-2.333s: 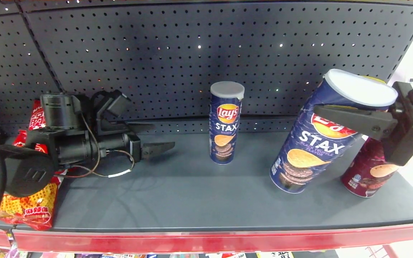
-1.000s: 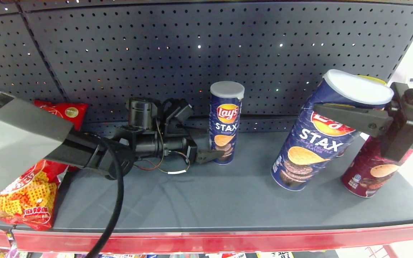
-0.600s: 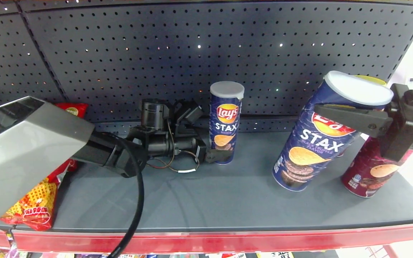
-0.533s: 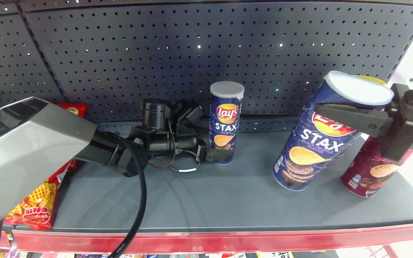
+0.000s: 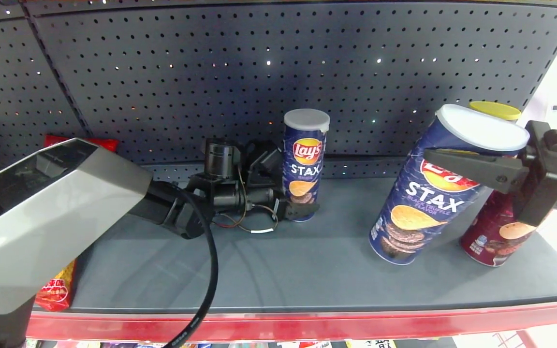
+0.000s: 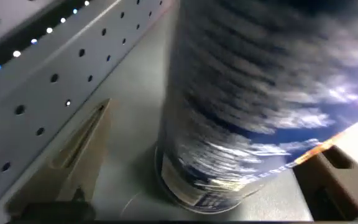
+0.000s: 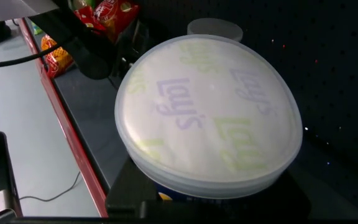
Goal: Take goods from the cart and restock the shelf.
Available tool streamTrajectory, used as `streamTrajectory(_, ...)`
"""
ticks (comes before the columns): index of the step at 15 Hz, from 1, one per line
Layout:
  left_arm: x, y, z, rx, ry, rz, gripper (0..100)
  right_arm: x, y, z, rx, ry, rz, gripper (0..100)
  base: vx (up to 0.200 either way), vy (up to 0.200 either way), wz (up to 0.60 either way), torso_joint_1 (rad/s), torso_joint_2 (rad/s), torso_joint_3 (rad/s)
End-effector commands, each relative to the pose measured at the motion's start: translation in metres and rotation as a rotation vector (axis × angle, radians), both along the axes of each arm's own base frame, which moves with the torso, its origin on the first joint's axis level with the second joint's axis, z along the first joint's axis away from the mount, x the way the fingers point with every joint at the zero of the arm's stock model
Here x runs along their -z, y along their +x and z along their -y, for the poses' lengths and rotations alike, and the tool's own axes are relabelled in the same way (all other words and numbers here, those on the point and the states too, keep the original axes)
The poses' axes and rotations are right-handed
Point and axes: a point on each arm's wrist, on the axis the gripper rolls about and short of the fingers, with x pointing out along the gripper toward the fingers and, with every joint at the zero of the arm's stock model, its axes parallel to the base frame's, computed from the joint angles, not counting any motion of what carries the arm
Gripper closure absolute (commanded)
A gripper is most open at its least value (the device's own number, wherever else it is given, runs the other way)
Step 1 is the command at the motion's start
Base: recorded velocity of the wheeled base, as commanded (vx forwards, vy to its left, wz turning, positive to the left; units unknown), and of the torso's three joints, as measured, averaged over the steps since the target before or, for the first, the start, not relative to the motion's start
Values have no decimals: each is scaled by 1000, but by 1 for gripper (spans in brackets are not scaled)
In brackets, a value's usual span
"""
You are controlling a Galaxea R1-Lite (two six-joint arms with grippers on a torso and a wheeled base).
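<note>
Left hand (image 5: 302, 207) open around the base of the upright blue can (image 5: 306, 159) on the shelf (image 5: 278, 270), right hand (image 5: 462, 162) gripping the tilted blue can (image 5: 418, 212) near its lid, red can (image 5: 493, 237) just beside.

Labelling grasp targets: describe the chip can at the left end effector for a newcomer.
Grey shelf with red front lip: look mid-deck, near the pegboard. The blue chip can stands upright there, left end effector at its base; the other blue can tilts in the right end effector.
</note>
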Motion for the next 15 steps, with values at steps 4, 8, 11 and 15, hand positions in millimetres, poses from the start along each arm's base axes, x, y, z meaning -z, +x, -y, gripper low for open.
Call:
streamTrajectory(4, -4, -1, 2, 4, -10, 13, 100, 1, 1, -1, -1, -2, -1, 100, 0, 0, 0, 0, 0, 0)
streamTrajectory(8, -12, -10, -3, 8, -10, 15, 100, 1, 2, -1, -1, -2, -2, 100, 0, 0, 0, 0, 0, 0)
streamTrajectory(11, -20, -32, -13, 16, 1, -2, 100, 1, 5, -2, -1, -1, 1, 100, 0, 0, 0, 0, 0, 0)
streamTrajectory(15, -22, -58, -1, 69, 11, -20, 100, 0, 8, -4, -3, 3, 10, 100, 0, 0, 0, 0, 0, 0)
